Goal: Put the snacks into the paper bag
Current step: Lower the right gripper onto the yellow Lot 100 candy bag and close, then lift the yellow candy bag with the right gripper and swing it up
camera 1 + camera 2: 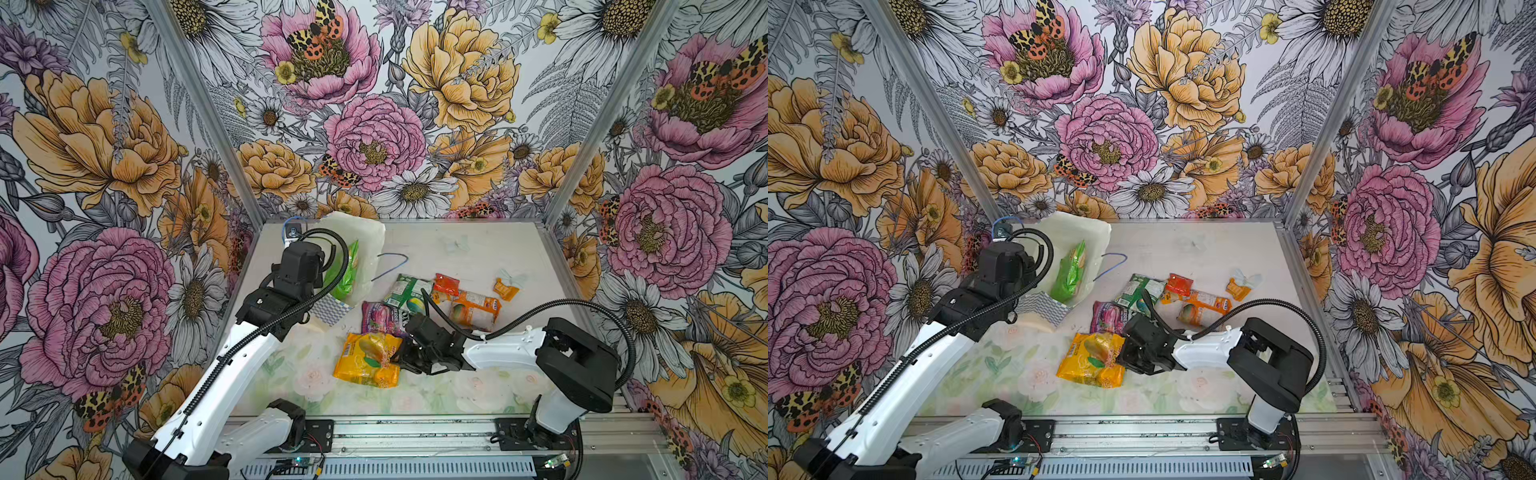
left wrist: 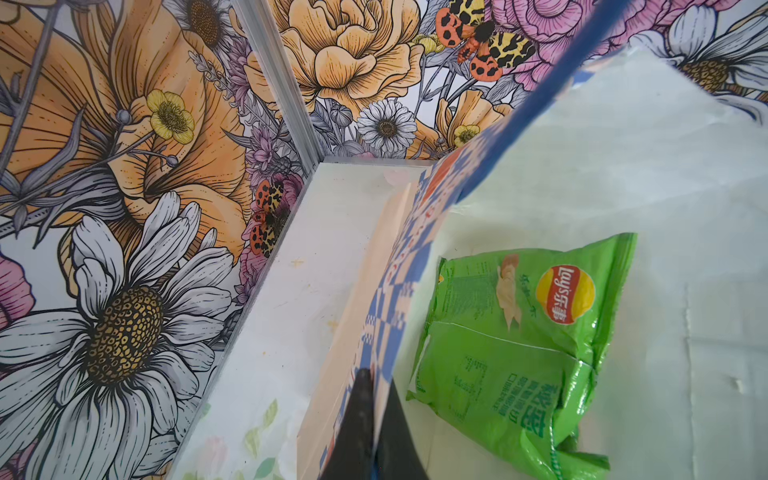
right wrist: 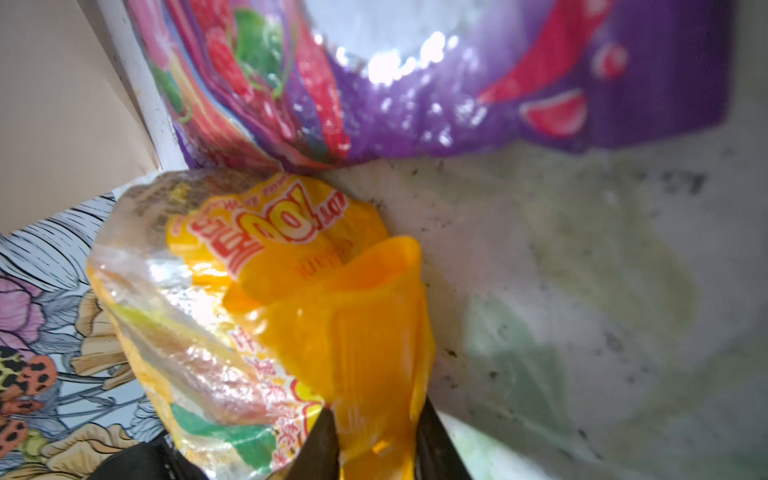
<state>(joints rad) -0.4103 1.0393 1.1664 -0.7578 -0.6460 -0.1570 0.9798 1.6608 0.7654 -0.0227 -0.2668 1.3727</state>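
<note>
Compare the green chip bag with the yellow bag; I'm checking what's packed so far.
The green chip bag sits inside the paper bag; the yellow bag lies on the table outside it. The right pincer is closing on the yellow bag's edge; nothing grips the green chip bag. Both are large, crinkly plastic snack packets.

Two white-and-black arms, left gripper clamped, right one still closing.
The left arm [image 1: 245,361] stretches forward, black left gripper [image 2: 374,405] pinched tight; the right arm [image 1: 503,351] reaches leftward, black right gripper [image 3: 374,440] narrowly open.
</note>
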